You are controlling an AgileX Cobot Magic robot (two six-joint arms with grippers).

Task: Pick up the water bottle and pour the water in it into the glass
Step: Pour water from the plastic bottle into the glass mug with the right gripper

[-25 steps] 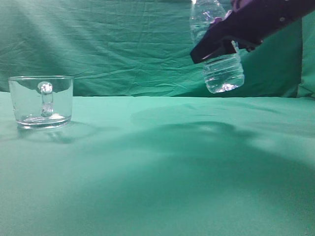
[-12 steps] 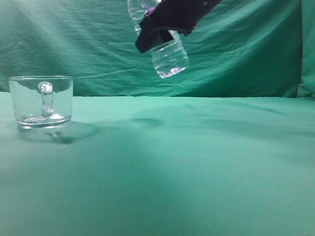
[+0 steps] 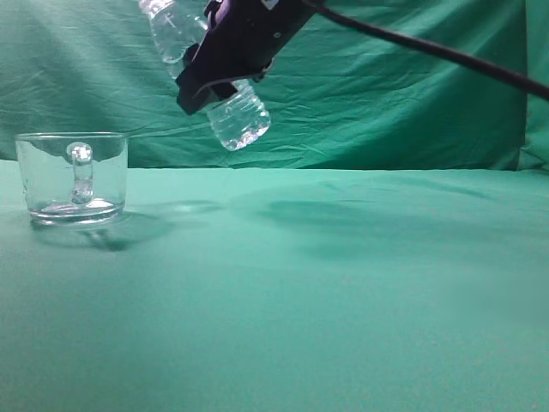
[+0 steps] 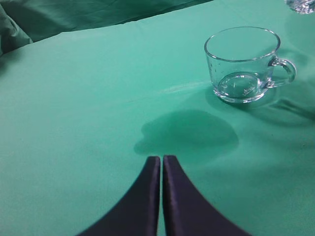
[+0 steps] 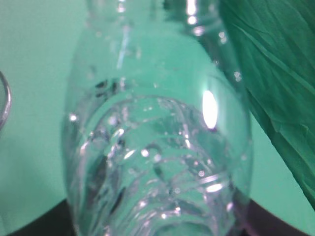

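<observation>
The clear ribbed water bottle [image 3: 233, 116] hangs in the air at the upper left of the exterior view, tilted with its neck up and to the left. My right gripper [image 3: 214, 64] is shut on its middle. The bottle fills the right wrist view [image 5: 157, 142], with water glints inside. The glass [image 3: 73, 178], a short clear mug with a handle, stands on the green cloth at the left, below and left of the bottle. It also shows in the left wrist view [image 4: 243, 64]. My left gripper [image 4: 162, 160] is shut and empty, low over the cloth, apart from the glass.
A green cloth [image 3: 343, 283] covers the table and a green backdrop [image 3: 386, 94] hangs behind. A black cable [image 3: 446, 56] runs from the right arm to the upper right. The mug's rim [image 5: 4, 105] shows at the left edge of the right wrist view.
My right gripper has carried the bottle leftward, from the upper right to just right of and above the glass, and tilted it further. The glass and left gripper have not moved.
</observation>
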